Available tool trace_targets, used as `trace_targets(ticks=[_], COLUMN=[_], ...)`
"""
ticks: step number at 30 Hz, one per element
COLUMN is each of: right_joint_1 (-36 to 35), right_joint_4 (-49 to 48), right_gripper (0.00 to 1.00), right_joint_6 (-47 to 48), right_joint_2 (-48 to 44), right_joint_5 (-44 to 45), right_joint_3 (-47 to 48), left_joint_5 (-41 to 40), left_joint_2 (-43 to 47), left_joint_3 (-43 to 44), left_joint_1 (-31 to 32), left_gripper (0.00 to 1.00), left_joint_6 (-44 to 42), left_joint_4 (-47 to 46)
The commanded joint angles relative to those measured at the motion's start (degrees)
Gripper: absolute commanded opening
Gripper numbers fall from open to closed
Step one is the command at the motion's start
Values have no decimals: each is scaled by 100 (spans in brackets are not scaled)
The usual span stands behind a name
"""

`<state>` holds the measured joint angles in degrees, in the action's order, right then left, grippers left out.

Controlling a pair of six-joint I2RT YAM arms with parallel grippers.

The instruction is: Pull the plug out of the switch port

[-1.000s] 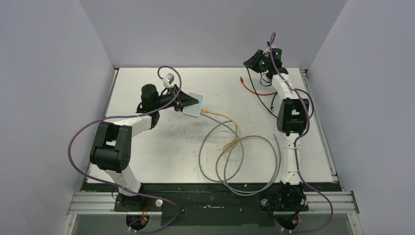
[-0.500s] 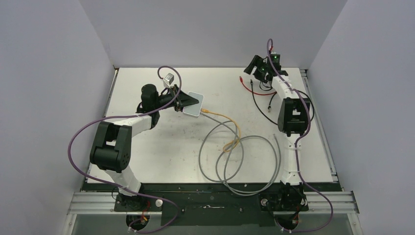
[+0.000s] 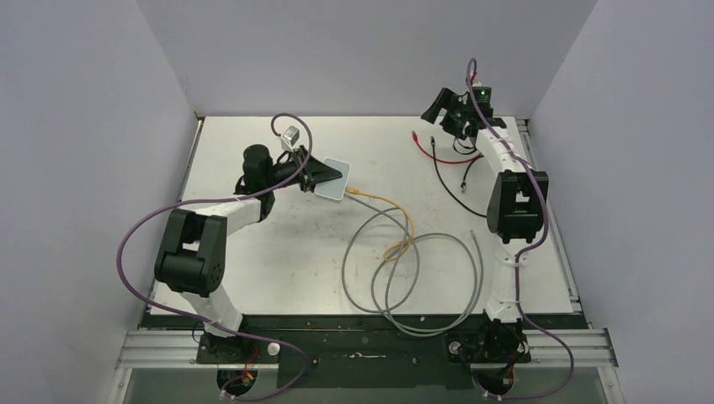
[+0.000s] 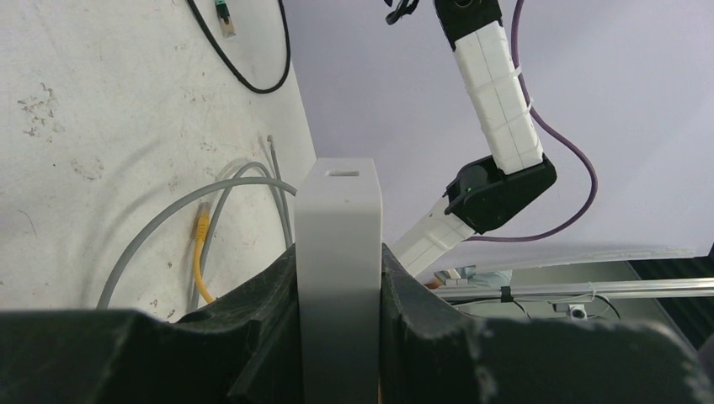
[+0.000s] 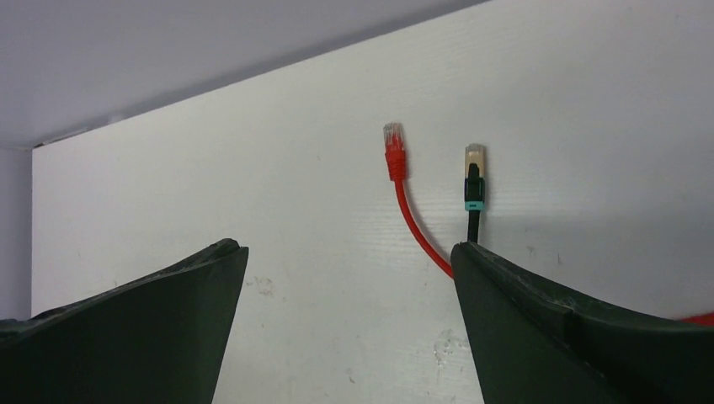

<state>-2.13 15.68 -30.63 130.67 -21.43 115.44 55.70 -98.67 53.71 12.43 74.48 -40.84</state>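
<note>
Left wrist view, switch clamped in left gripper, right gripper spread wide, empty, well apart

Table bears grey cable, yellow cable, red cable, seemingly black cable.

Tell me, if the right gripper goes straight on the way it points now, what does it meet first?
Most likely the white table, just short of the red plug and the black plug lying ahead of the open right gripper. Depth is unclear, so the red cable could come first.
</note>
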Motion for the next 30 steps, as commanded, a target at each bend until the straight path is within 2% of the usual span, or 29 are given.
trace_targets(ticks=[1, 18, 23, 30], right_joint_1=[4, -155, -310, -694], right_joint_4=[-160, 38, -85, -671], right_gripper=[93, 90, 90, 90], right_joint_6=[-65, 10, 12, -87], right_joint_2=[-540, -1436, -1555, -1850], right_joint_5=[-382, -1530, -1964, -2515], right_joint_3=[-440, -2048, -2356, -3007], left_joint_5=[-84, -397, -532, -668], left_joint_2=[217, 307, 335, 371], left_joint_3=[79, 157, 317, 342], left_joint_1=[-34, -267, -291, -346], left_gripper=[0, 0, 0, 0], left_joint_6=[-302, -1243, -1690, -1858], left_joint_4=[169, 1867, 2637, 3099])
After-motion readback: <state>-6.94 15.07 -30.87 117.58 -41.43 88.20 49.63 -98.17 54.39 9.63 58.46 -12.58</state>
